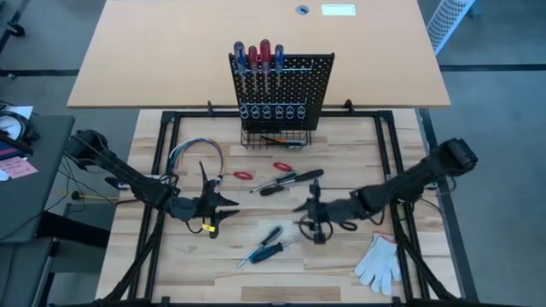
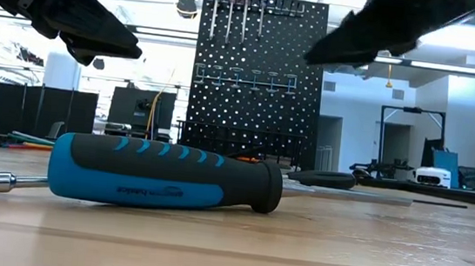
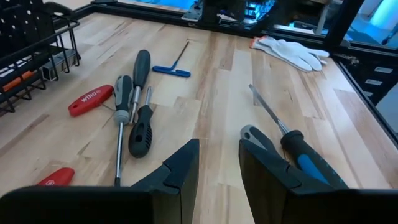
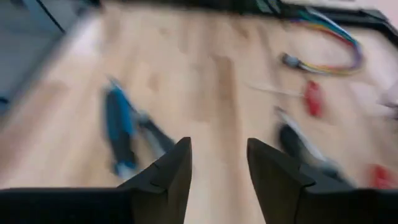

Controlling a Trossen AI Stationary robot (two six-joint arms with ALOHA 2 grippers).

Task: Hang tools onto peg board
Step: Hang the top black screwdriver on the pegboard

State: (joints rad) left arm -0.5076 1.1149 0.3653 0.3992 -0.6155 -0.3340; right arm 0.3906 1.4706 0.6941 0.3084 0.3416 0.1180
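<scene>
My right end effector [image 1: 312, 223] hangs low over the desk [image 1: 341, 273] with its fingers parted and nothing between them. My left end effector [image 1: 213, 207] waits further left, also parted and empty. The nearest tool to my right one, I judge, is the blue screwdriver [image 1: 266, 248], lying on the wood just ahead of the fingers and a little to the side, toward my left arm. Its long axis runs slantwise across my line of reach, so I would turn my wrist to close across the handle. More tools [image 1: 290, 182] lie on the far side, toward the peg board [image 1: 281, 81], which stands upright at the desk's back edge with several screwdrivers already hung. Beyond the light wood surface is an open workshop room.
</scene>
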